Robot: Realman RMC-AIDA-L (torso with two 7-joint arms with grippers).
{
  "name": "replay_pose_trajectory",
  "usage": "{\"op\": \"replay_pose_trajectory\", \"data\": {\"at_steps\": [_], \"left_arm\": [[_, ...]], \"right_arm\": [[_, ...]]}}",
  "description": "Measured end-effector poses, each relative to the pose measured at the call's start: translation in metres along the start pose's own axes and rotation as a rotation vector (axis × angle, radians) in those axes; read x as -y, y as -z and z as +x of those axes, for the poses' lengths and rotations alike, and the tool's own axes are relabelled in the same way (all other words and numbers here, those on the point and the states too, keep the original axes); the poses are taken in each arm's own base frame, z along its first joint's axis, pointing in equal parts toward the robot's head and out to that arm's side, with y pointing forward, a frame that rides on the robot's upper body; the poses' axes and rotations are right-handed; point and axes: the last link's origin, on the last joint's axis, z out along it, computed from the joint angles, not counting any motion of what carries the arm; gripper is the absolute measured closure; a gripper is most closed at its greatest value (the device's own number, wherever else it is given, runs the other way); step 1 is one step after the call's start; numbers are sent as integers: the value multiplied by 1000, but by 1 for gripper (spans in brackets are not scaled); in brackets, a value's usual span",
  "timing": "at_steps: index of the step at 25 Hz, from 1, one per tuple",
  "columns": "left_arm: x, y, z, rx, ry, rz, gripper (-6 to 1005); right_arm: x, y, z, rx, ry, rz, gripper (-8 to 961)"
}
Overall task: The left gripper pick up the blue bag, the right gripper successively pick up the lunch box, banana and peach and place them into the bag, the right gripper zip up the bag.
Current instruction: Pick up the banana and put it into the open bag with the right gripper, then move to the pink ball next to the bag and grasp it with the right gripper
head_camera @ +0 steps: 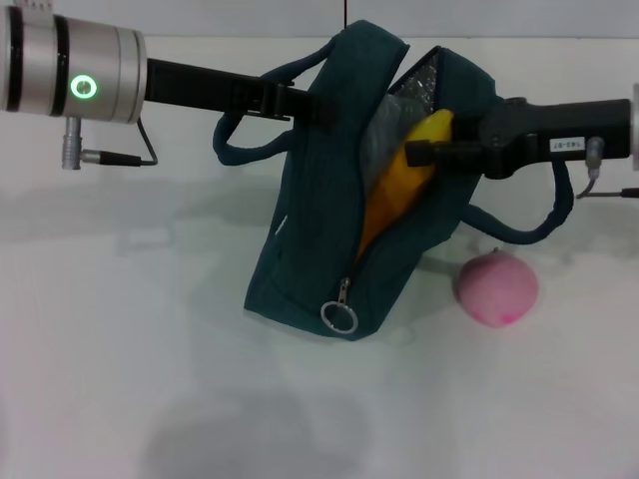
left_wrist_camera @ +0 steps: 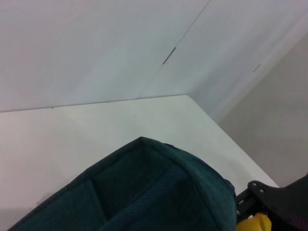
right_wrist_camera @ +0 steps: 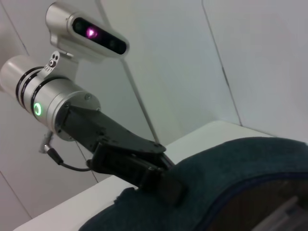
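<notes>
Tabletop (head_camera: pixel 120 399) white, carries everything. Blue bag (head_camera: pixel 310 249) sits mid-tabletop toward the far edge, mouth open and tipped, silver lining visible, zipper undone with ring pull (head_camera: pixel 339 317) low at the near end. Soft fabric, floppy, collapses unless its rim is held; best taken by the rim or a handle loop. Left end effector (head_camera: pixel 318 108) reaches in from the left edge and is clenched on the bag's top rim, holding the mouth up; right wrist view shows the same clamp (right_wrist_camera: pixel 161 182) on the fabric edge. Right end effector (head_camera: pixel 424 152) comes in from the right edge, at the bag mouth, fingers closed on the banana (head_camera: pixel 404 180), which is partly inside, upper end out. Banana is light, firm, somewhat slippery and bruises; mid-body pinch works. Lunch box not visible, likely inside the bag, can't confirm. Peach (head_camera: pixel 496 287) lies on the tabletop just beside the bag's right side, apart from both arms. Round, rolls, soft skin; judged to need a wide, gentle grip across the middle. Peach and zipping not yet done.
</notes>
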Motion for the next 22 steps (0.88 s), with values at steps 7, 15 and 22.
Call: {"op": "replay_pose_trajectory", "data": {"at_steps": [7,15,22], "left_arm": [[0,0,-1,1,-1,-1,944],[0,-2,-3,11,-3,-2,944],[4,0,-9,8,15,5,944]], "right_arm": [[5,9,-1,-3,-32,20,492],[3,35,-22,115,0,9,261],[-37,112,-28,149,141,12,257]]}}
